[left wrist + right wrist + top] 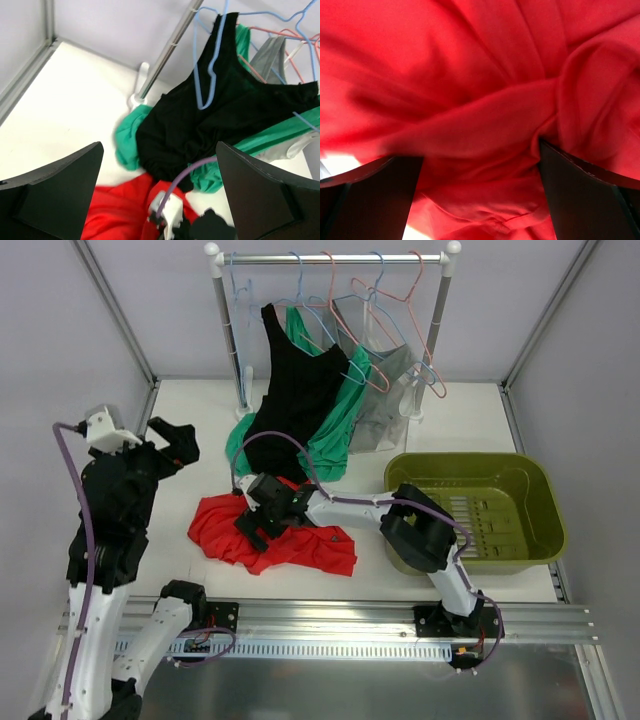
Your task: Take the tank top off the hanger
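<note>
A red tank top lies crumpled on the white table, off any hanger. My right gripper is pressed down on it, jaws wide open, with red cloth bunched between the fingers. On the rack, a black tank top hangs from a blue hanger, its hem reaching the table. My left gripper is raised at the left, open and empty, facing the black top.
A green tank top and a grey one hang behind the black one on the clothes rack, with several bare hangers. An olive plastic basin stands at the right. The rack's left post rises close by.
</note>
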Motion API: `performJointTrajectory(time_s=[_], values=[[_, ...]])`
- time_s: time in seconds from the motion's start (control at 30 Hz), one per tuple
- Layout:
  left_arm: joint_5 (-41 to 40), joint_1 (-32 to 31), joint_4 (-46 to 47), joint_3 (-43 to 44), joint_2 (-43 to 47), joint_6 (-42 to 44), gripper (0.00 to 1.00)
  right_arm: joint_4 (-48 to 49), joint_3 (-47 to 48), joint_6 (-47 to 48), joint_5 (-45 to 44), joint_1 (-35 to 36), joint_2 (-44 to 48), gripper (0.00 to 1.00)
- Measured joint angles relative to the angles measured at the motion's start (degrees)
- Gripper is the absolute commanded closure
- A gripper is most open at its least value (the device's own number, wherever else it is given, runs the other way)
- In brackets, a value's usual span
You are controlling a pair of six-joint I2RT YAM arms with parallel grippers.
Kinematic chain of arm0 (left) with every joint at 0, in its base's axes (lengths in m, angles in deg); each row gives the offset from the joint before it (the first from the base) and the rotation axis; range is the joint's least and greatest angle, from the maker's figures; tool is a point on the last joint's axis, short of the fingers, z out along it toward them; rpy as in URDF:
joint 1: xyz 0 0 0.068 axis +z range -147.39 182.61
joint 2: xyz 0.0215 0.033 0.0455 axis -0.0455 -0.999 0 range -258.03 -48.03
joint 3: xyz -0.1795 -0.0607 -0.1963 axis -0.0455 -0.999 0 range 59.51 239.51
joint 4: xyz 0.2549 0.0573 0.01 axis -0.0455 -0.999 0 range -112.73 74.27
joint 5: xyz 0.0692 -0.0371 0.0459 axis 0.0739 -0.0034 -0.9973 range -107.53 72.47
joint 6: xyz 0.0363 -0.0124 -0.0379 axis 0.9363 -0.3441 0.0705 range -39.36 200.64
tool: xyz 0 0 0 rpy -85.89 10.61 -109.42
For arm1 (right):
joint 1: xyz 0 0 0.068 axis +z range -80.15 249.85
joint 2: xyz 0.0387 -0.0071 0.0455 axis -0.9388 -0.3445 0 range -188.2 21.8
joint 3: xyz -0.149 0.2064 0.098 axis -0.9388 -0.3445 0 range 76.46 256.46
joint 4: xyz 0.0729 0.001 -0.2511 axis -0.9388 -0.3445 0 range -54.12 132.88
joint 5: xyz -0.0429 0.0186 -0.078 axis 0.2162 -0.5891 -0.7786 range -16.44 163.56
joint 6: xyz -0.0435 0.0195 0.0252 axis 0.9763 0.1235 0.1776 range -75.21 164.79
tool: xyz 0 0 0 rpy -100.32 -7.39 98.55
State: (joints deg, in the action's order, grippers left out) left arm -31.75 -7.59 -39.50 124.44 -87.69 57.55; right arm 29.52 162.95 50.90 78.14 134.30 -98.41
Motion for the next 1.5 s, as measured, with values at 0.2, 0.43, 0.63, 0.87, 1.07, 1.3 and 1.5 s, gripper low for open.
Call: performJointTrajectory(time_s=[0.2,0.43,0.63,0.87,1.07,1.3,1.5], values=[[-0.98,0.0,-8.83,-1.77,9.31,0.31,0.01,-1.03,3.93,0.13,-4.55,1.66,-3.19,0.53],[0.17,0.0,-14.45,-6.03,18.86,4.7,0.01,0.63,0.44,-1.53,-5.11,2.03,-0.76,1.0],[-3.48,0.0,-16.17,-16.59,26.88,6.58,0.01,-1.57,-3.89,-1.42,-0.57,2.4,10.75,1.0],[-5.9,0.0,-17.29,-19.12,30.84,6.58,0.01,-1.95,2.99,-1.33,1.84,0.28,28.63,1.0],[-5.97,0.0,-17.27,-19.28,31.5,6.58,0.01,-6.75,16.09,1.11,-0.17,-6.75,34.71,1.0],[-5.95,0.0,-17.25,-19.5,31.43,6.58,0.01,-18.49,29.07,4.07,-5.22,-20.92,41.59,1.0],[-5.95,0.0,-17.25,-19.52,31.36,6.58,0.01,-26.47,29.55,6.36,-13.33,-33.16,53.72,1.0]])
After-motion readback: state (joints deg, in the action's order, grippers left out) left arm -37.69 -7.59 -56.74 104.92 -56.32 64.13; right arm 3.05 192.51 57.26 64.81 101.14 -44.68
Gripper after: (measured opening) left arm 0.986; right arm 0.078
